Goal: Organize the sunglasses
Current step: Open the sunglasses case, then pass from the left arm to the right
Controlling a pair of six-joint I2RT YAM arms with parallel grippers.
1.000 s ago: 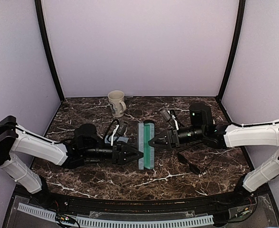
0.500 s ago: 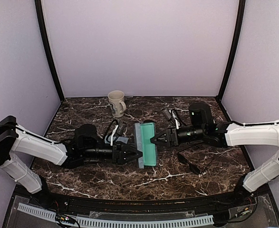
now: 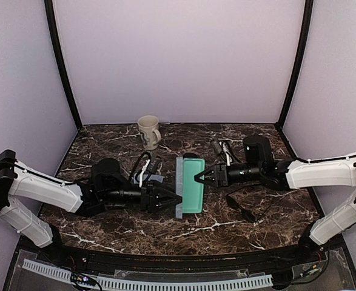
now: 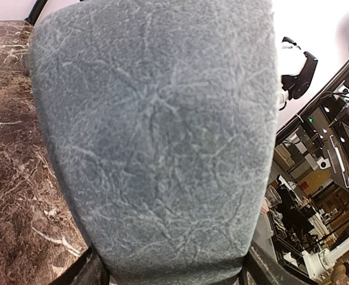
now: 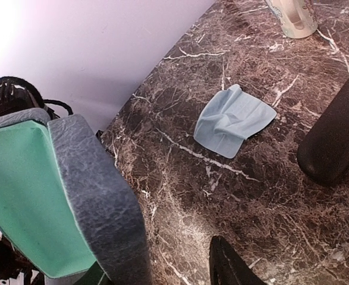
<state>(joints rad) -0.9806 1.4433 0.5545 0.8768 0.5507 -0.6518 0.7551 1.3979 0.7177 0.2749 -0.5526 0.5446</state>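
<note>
A grey-blue case [image 3: 188, 188] with green lining is held open on its side above the table's middle. My left gripper [image 3: 173, 199] is shut on its base, and the grey outside [image 4: 156, 136] fills the left wrist view between the fingers [image 4: 94, 274]. My right gripper [image 3: 197, 177] is open and straddles the case's rim [image 5: 112, 208], with marble showing between the rim and one finger [image 5: 228, 267]. One thin-framed pair of sunglasses [image 3: 244, 209] lies on the table under the right arm.
A beige mug [image 3: 148, 132] stands at the back. A pale blue cloth [image 5: 233, 122] lies left of the case, behind the left gripper. A black oblong case [image 5: 335, 139] lies at the right edge of the right wrist view.
The case has tipped so more green lining faces up. The right gripper's jaws narrowed around the rim and the arm drew slightly right. The left arm stayed on the case.
</note>
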